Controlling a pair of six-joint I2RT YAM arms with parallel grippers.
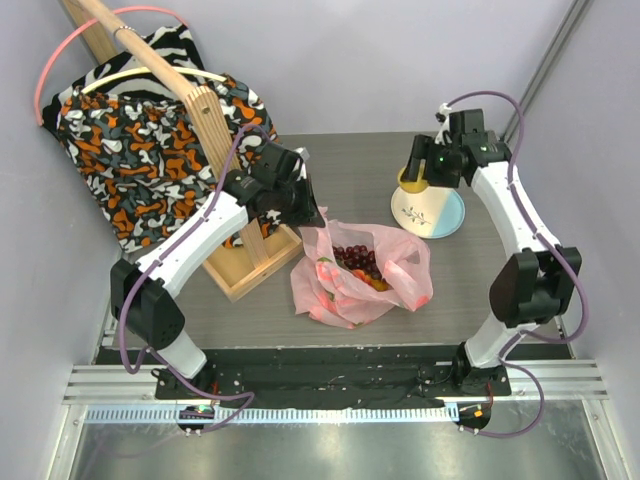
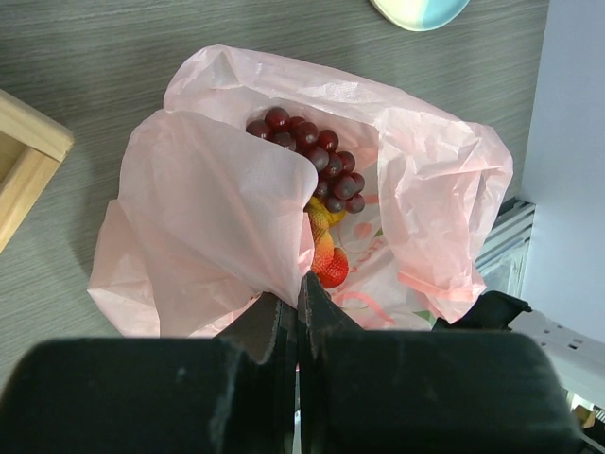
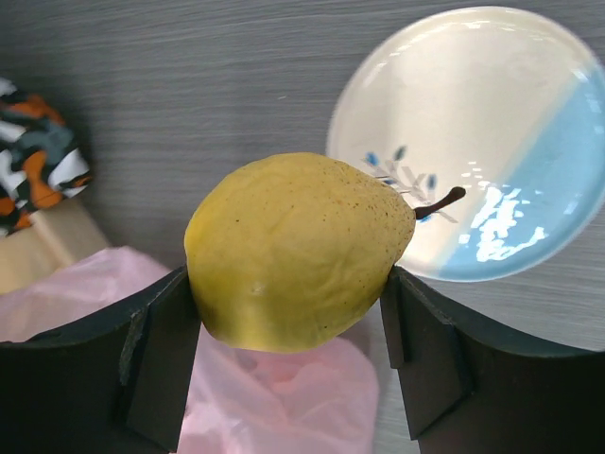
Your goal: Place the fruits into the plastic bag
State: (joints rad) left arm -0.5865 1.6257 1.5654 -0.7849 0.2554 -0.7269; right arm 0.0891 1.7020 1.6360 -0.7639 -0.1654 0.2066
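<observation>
The pink plastic bag (image 1: 360,270) lies open in the middle of the table. Inside it are a dark purple grape bunch (image 2: 312,156), a red strawberry-like piece (image 2: 333,270) and a yellow-orange fruit (image 2: 321,219). My left gripper (image 2: 301,288) is shut on the bag's back left rim (image 2: 227,208) and holds it up. My right gripper (image 3: 293,312) is shut on a yellow pear-like fruit (image 3: 298,248) with a brown stem, held in the air above the table between the plate and the bag. In the top view it (image 1: 415,170) is over the plate's left edge.
A pale blue and cream round plate (image 1: 432,210) sits at the right back. A wooden stand (image 1: 225,200) with an orange-black patterned cloth (image 1: 130,150) fills the left back. The bag's edge shows below the fruit in the right wrist view (image 3: 284,397).
</observation>
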